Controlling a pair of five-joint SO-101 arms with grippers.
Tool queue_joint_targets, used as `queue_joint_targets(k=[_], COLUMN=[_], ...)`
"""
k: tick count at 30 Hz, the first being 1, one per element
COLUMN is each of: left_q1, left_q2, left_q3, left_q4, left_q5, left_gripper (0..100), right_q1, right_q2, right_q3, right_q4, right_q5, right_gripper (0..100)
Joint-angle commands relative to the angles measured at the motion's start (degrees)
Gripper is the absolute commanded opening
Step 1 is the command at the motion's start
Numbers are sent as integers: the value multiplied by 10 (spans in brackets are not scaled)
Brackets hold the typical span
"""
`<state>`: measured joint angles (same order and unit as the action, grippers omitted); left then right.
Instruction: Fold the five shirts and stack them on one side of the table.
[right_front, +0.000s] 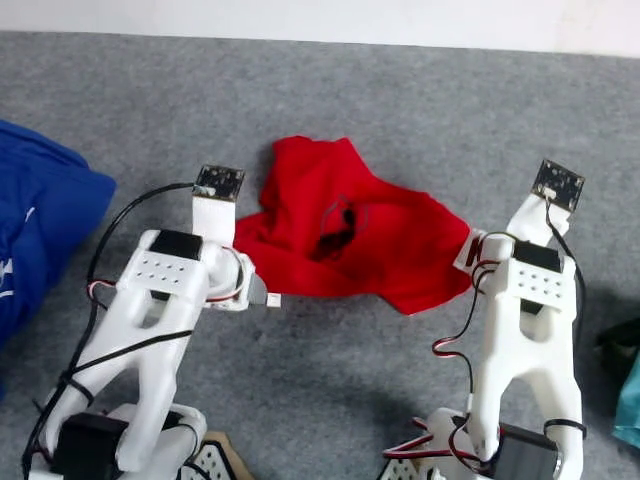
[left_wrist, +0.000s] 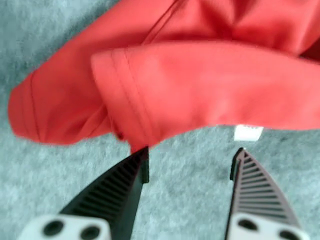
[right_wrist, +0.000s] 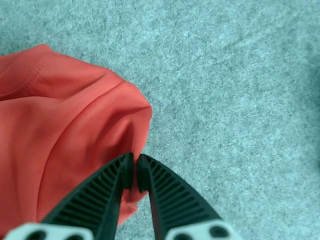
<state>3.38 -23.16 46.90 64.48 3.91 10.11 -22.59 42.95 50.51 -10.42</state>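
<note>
A red shirt (right_front: 335, 235) lies crumpled in the middle of the grey table (right_front: 420, 110), between the two arms. At the shirt's left edge my left gripper (left_wrist: 192, 159) stands open just short of a hemmed fold of the red shirt (left_wrist: 190, 85), with bare table between its fingers. A small white tag (left_wrist: 248, 132) hangs from that fold. At the shirt's right corner my right gripper (right_wrist: 135, 164) is shut on the edge of the red shirt (right_wrist: 65, 130), and creases run toward its tips.
A blue shirt (right_front: 40, 225) lies bunched at the table's left edge. At the right edge sits a teal cloth (right_front: 628, 395) with something dark beside it. Bare grey surface stretches behind and in front of the red shirt.
</note>
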Motion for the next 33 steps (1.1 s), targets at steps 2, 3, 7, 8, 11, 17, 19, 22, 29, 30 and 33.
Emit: queue_joint_targets(k=[2,3,7,8,11,17,19,22,29,30,33], left_q1=[-40,-44,-44,-44,-44,-44,-44,-34,-18,-18,-18], left_q2=[-64,-66,-44,-35,-7,41,45,47,51,51,51], left_q3=[-2,-1,-1,-2,-7,-7,-13,-22,-22,-22,-22], left_q4=[36,34,33,33,30,-18,-31,-46,-76,-76,-76], left_q5=[-6,-6,-6,-6,-6,-4,-3,-3,-3,-3,-3], left_gripper=[273,273,273,273,273,273,260,200,175,175,171], right_q1=[-2,-2,-3,-3,-3,-3,-3,-3,-3,-3,-3], right_q2=[-15,-15,-15,-15,-15,-15,-15,-15,-15,-15,-15], right_q3=[0,0,0,0,0,0,0,0,0,0,0], right_q4=[-8,-8,-8,-8,-8,-8,-8,-8,-8,-8,-8], right_q5=[-4,-4,-4,-4,-4,-4,-4,-4,-4,-4,-4], right_gripper=[7,7,7,7,7,7,7,7,7,7,7])
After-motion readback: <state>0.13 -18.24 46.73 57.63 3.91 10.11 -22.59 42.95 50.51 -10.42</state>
